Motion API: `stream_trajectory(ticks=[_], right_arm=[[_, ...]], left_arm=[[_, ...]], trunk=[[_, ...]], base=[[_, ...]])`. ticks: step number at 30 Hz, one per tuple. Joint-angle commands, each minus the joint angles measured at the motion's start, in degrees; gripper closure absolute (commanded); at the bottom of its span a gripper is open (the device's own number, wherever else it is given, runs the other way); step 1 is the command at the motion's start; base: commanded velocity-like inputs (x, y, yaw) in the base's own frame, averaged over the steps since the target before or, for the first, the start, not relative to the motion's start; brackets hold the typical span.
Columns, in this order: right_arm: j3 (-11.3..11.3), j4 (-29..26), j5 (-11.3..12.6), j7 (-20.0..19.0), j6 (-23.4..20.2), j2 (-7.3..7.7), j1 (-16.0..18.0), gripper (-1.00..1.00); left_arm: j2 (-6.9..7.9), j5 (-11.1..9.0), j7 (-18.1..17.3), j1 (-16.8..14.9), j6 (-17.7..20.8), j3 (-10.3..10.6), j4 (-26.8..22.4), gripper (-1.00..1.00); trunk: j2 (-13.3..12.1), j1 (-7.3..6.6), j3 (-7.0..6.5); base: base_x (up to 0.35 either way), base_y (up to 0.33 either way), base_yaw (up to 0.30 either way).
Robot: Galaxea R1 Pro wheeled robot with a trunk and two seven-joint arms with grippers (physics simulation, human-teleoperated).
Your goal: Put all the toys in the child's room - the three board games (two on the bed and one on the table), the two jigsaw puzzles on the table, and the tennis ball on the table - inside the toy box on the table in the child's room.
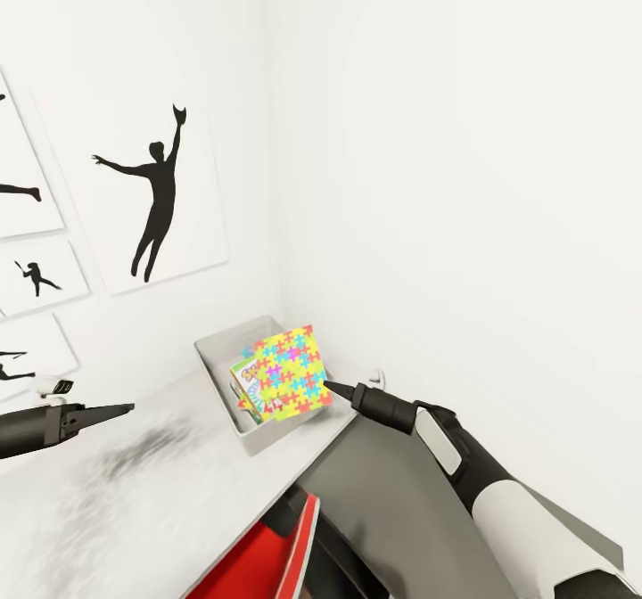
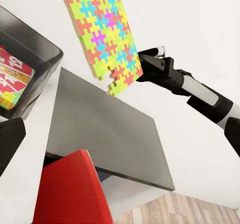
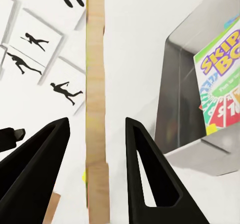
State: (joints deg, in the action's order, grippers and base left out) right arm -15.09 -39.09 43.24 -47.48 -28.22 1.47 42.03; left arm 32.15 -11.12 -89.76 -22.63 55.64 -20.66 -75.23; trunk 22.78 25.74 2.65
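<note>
One jigsaw puzzle [image 1: 292, 373] above one toy box [image 1: 234, 336].

A child's room in a home: white walls meet in a corner, baseball-player silhouette posters [image 1: 156, 198] hang on the left wall, and a grey toy box [image 1: 225, 349] holding a SKIP-BO game [image 3: 222, 81] sits on the pale table [image 1: 134, 492].

Bright, even, diffuse light washes the white walls [image 1: 446, 135] nearly featureless; a smudgy dark patch mottles the table [image 1: 134, 456]; renders stay sharp, edges slightly stretched.
</note>
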Motion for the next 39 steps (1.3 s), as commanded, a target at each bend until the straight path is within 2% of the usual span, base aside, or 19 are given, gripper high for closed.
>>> stream_trajectory(ticks=[1, 18, 25, 29, 33, 39], right_arm=[[-0.2, 0.0, 0.6, 0.1, -0.4, 0.05, 0.1, 1.00], [-0.2, -0.5, 0.5, 0.5, -1.1, 0.03, 0.3, 1.00], [-0.2, -0.5, 0.6, 6.7, -7.1, -1.22, 5.1, 1.00], [-0.2, 0.1, 0.8, 12.1, -10.7, -3.11, 10.1, 1.00], [-0.1, 0.3, 0.9, 14.4, -11.9, -3.82, 12.5, 1.00], [-0.1, 0.5, 0.9, 18.4, -12.4, -6.15, 14.5, 1.00]], left_arm=[[0.01, 0.0, -0.2, -0.1, 0.6, 0.0, 0.0, -1.00], [0.01, 0.0, -0.2, -0.1, 0.6, 0.0, 0.0, -1.00], [0.01, 0.0, -0.2, -0.1, 0.6, 0.0, 0.0, -1.00], [0.01, 0.0, -0.2, -0.1, 0.6, 0.0, 0.0, -1.00], [0.01, 0.0, -0.2, 0.0, 0.6, 0.0, 0.0, -1.00], [0.00, 0.0, -0.2, 0.0, 0.6, 0.0, 0.0, -1.00]], trunk=[[0.1, 0.04, 0.14], [0.1, 0.04, 0.14], [0.1, 0.04, 0.14], [0.1, 0.04, 0.14], [0.1, 0.04, 0.14], [0.1, 0.04, 0.14]], base=[[0.035, 0.017, 0.000], [0.003, 0.001, 0.000], [0.000, 0.000, 0.000], [0.000, 0.000, 0.000], [0.000, 0.000, 0.000], [0.000, 0.000, 0.000]])
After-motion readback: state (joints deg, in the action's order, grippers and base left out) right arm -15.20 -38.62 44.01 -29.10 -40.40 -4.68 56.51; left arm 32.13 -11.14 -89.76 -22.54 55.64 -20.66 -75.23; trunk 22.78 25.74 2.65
